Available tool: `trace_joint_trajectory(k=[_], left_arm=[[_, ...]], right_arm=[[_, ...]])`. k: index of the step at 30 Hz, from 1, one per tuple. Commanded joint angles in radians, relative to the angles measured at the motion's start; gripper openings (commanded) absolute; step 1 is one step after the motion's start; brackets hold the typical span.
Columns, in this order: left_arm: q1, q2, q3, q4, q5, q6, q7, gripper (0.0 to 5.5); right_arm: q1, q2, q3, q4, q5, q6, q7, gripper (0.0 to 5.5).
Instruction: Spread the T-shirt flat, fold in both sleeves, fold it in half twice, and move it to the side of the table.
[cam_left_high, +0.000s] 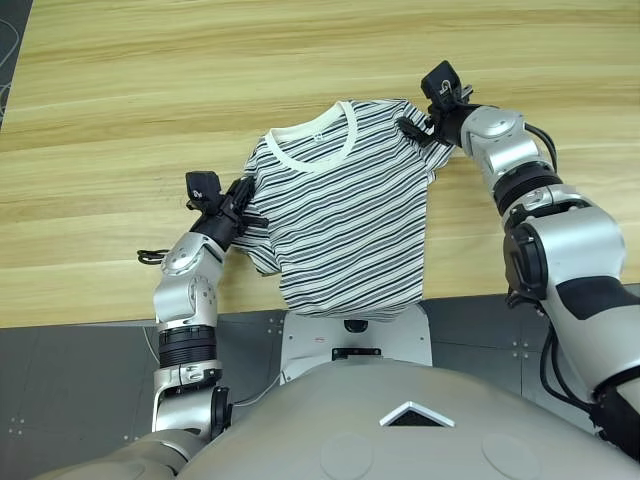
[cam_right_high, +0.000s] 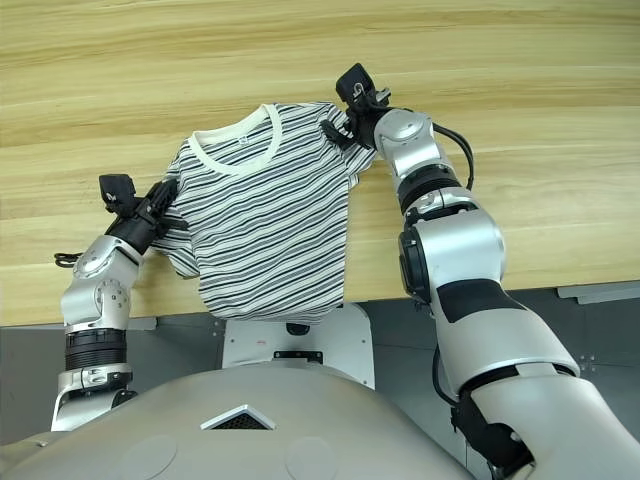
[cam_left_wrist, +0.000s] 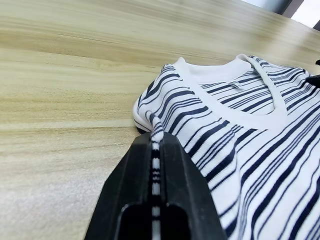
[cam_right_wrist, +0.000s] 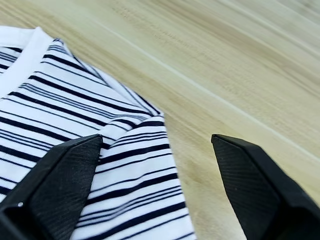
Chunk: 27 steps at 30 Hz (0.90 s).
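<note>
Clearly, the left claw (cam_left_wrist: 156, 139) is clenched on the T-shirt (cam_left_high: 340, 215) by its sleeve. The right claw (cam_right_wrist: 157, 145), released, straddles the opposite shoulder edge, with the shirt body between them.

The left arm (cam_left_high: 187, 285) comes up from the near edge with its forearm stretched forward and its wrist angled toward the robot's right. The left claw (cam_left_wrist: 156, 141) is closed, its two black fingers (cam_left_wrist: 125, 190) pressed together with a thin fold of the T-shirt (cam_left_high: 340, 220) pinched between them. The right arm (cam_left_high: 560, 250) extends farther forward, bent at the elbow, with the forearm turned inward toward the left. The right claw (cam_right_wrist: 156, 138) has its fingers (cam_right_wrist: 65, 175) spread wide apart, one over the striped cloth and the other over bare bench (cam_right_wrist: 225, 75).
</note>
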Motion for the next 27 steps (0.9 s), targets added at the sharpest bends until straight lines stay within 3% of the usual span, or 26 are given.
trace_joint_trajectory(k=[1,7,18,27], left_arm=[[0.001,0.006,0.011,-0.018,-0.009,0.015,0.001,0.12],[0.005,0.004,0.017,-0.024,-0.009,0.015,-0.004,0.1],[0.025,0.005,0.026,-0.04,-0.016,0.014,-0.007,0.1],[0.043,0.009,0.032,-0.056,-0.024,0.014,-0.004,0.1]], right_arm=[[0.005,0.019,-0.025,0.011,-0.002,0.024,-0.049,4.03],[0.018,0.034,-0.063,0.017,0.005,0.038,-0.099,3.11],[0.018,0.053,-0.146,0.022,0.02,0.049,-0.162,3.11],[0.04,0.068,-0.102,0.029,-0.052,0.058,-0.215,3.11]])
